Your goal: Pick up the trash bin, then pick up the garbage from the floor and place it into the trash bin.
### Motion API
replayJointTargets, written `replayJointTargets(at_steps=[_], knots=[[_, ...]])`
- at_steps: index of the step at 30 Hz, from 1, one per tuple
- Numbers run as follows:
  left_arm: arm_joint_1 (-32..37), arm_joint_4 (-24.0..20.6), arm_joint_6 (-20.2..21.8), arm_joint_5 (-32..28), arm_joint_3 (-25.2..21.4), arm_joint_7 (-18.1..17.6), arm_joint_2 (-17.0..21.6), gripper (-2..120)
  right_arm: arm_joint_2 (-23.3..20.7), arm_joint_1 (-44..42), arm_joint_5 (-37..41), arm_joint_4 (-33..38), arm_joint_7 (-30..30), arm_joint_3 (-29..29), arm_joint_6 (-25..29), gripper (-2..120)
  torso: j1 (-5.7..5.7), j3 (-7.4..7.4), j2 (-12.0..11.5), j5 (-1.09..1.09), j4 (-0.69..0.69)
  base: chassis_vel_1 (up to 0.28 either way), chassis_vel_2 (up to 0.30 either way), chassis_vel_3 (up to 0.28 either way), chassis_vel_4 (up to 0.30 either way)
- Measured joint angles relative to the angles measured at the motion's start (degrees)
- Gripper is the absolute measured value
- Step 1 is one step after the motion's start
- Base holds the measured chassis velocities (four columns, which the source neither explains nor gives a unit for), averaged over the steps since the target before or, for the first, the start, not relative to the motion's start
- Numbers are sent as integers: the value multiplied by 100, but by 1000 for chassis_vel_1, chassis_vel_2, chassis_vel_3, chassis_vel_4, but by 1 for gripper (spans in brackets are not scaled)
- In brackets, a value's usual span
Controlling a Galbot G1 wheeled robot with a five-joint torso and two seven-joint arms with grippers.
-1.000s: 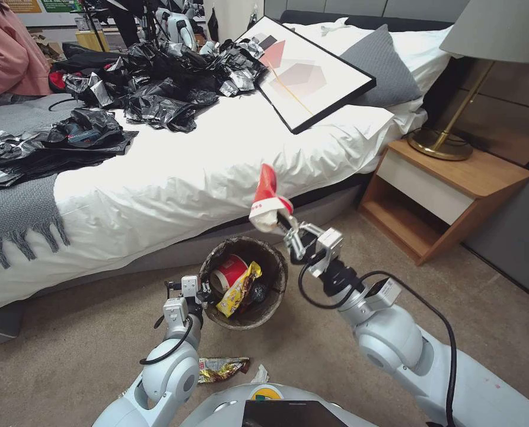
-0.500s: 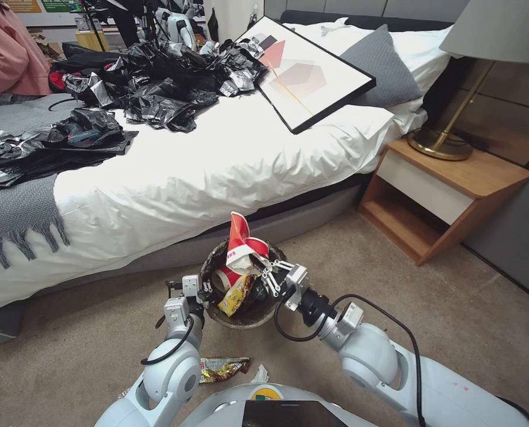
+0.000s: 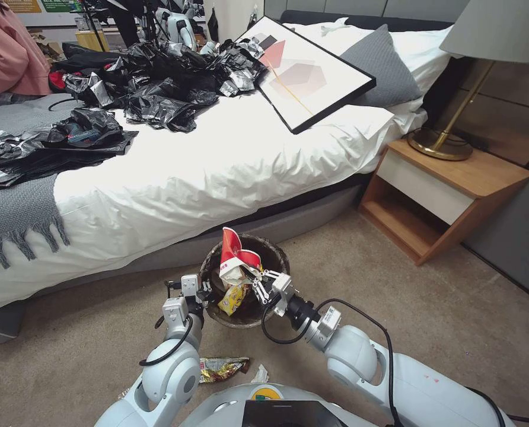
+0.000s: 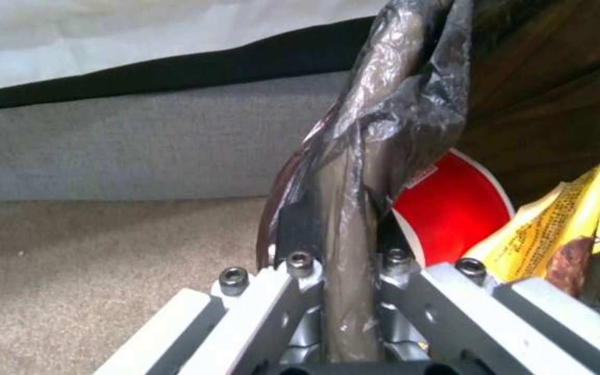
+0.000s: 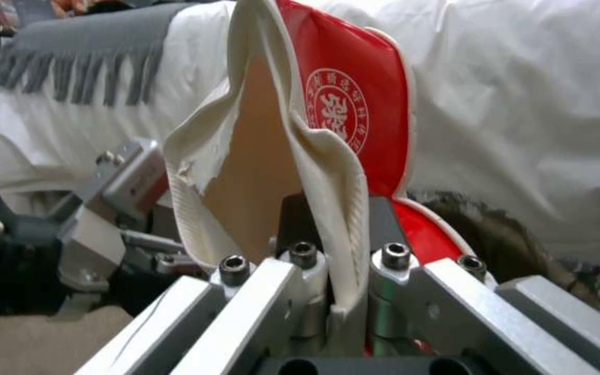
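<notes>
The left gripper (image 3: 204,292) is holding the trash bin (image 3: 271,252) by its left rim, its jaws clamped on the wall and the dark liner bag (image 4: 390,99) folded over it, as the left wrist view shows, so the bin's mouth is facing up between the two arms, just near of the bed (image 3: 175,172). Inside the bin a red-and-white cup (image 4: 453,208) and a gold wrapper (image 3: 233,298) are already lying against the left wall. Over the mouth, the crushed paper cup (image 3: 233,261) is standing with its long axis roughly upright, red side rising toward the bed, its lower end pinched in the jaws of the right gripper (image 3: 254,280); the right wrist view shows those jaws closed on the cup's white folded edge (image 5: 341,172). The cup is lying on the far-left side of the right jaws, over the bin's opening rather than outside the rim, so a release here looks likely to drop it inside, though its tall end may lean on the far rim. On the carpet near the robot's base, another gold wrapper (image 3: 223,367) and a white tissue scrap (image 3: 260,375) are waiting, closer to the left arm, which is occupied with the bin.
</notes>
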Motion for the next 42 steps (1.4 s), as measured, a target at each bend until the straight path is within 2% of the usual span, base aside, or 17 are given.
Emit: replayJointTargets(at_steps=[7,9,10,13,15,17,19,21,24,26,27,29,30,32,40,42], knots=[[3,-1,-4,0,-4,0,0,0,19,25,-41,-72,15,-44,0,2,0,0,0,0,0,0,0,0,0],[4,-1,-6,0,-5,0,-1,0,32,40,-67,-114,33,-67,-1,17,0,0,0,0,0,0,0,0,0],[4,-1,-6,0,-5,0,-1,0,32,40,-67,-114,33,-67,-1,17,0,0,0,0,0,0,0,0,0],[1,-1,-9,-7,-6,0,-7,0,66,83,-149,-250,126,-148,-24,32,0,0,0,1,0,0,0,0,0],[-1,-1,-10,-8,-6,0,-8,0,67,86,-156,-261,134,-153,-27,34,0,0,0,1,0,0,0,0,0],[-7,-1,-10,-23,-9,-1,-9,0,63,95,-194,-311,200,-174,-64,45,0,0,0,0,0,0,0,0,0],[-9,-1,-10,-29,-11,-1,-9,0,55,96,-209,-326,229,-178,-87,49,0,0,0,0,0,0,0,0,0],[-22,-1,-11,-57,-27,-5,-2,0,37,95,-230,-339,306,-177,-135,62,0,0,0,0,0,0,0,0,0],[-28,-1,-13,-71,-29,-6,0,0,25,95,-232,-338,332,-168,-162,68,0,0,0,0,0,0,0,0,0],[-40,4,-14,-94,-29,-9,-3,0,-8,86,-232,-306,367,-147,-195,81,0,0,0,1,0,0,0,0,0],[-40,4,-14,-94,-29,-9,-3,0,-8,86,-232,-306,367,-147,-195,81,0,0,0,1,0,0,0,0,0],[-54,22,-15,-119,-32,-13,-7,0,-68,41,-233,-242,411,-91,-211,91,0,0,0,0,0,0,0,0,0],[-54,22,-15,-119,-32,-13,-7,0,-68,41,-233,-242,411,-91,-211,91,0,0,0,0,0,0,0,0,0],[-60,28,-15,-133,-34,-18,-11,0,-100,-31,-245,-201,431,-19,-213,98,0,0,0,0,0,0,0,0,0],[-63,39,-16,-137,-34,-27,-17,0,-169,-128,-251,-23,489,157,-213,100,0,0,0,1,0,0,0,0,0],[-58,39,-16,-137,-39,-29,-19,0,-186,-173,-202,150,518,384,-220,100,0,0,0,1,0,0,0,0,0]])
